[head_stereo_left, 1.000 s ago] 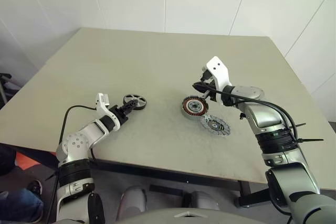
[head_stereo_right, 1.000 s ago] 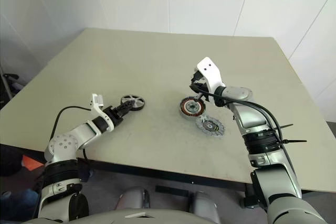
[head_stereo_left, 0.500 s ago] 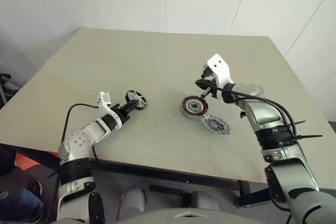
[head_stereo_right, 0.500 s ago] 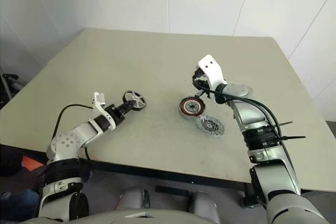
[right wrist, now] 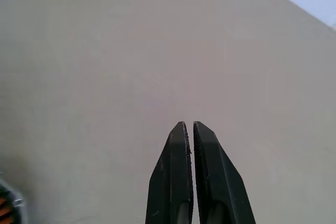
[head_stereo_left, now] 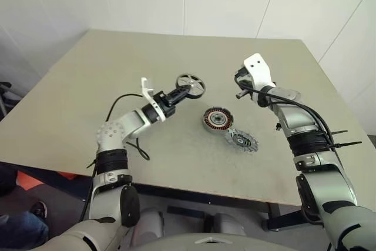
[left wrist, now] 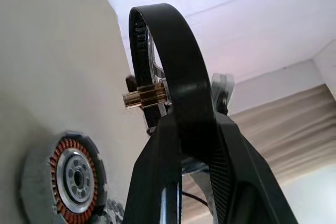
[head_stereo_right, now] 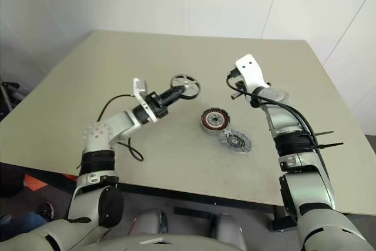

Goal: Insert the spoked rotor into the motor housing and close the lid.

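Observation:
The spoked rotor [head_stereo_left: 191,84], a dark ribbed rim with thin spokes and a small brass hub [left wrist: 145,98], hangs in the air above the table. My left gripper [head_stereo_left: 180,91] is shut on its rim, the black fingers [left wrist: 168,145] pinching it edge-on. The motor housing [head_stereo_left: 218,119], with copper windings around a pale centre, lies flat on the table just right of and nearer than the rotor. A flat grey ribbed disc, the lid [head_stereo_left: 241,140], lies beside the housing. My right gripper [right wrist: 187,124] is shut and empty, hovering beyond the housing to its right [head_stereo_left: 238,89].
The beige table [head_stereo_left: 147,57] stretches wide behind and to the left of the parts. White walls stand behind it. A black cable [head_stereo_left: 135,145] loops from my left arm onto the table near the front edge.
My left gripper has lifted the rotor off the table and carried it right, toward the housing. My right gripper has drawn away from the housing, to the right.

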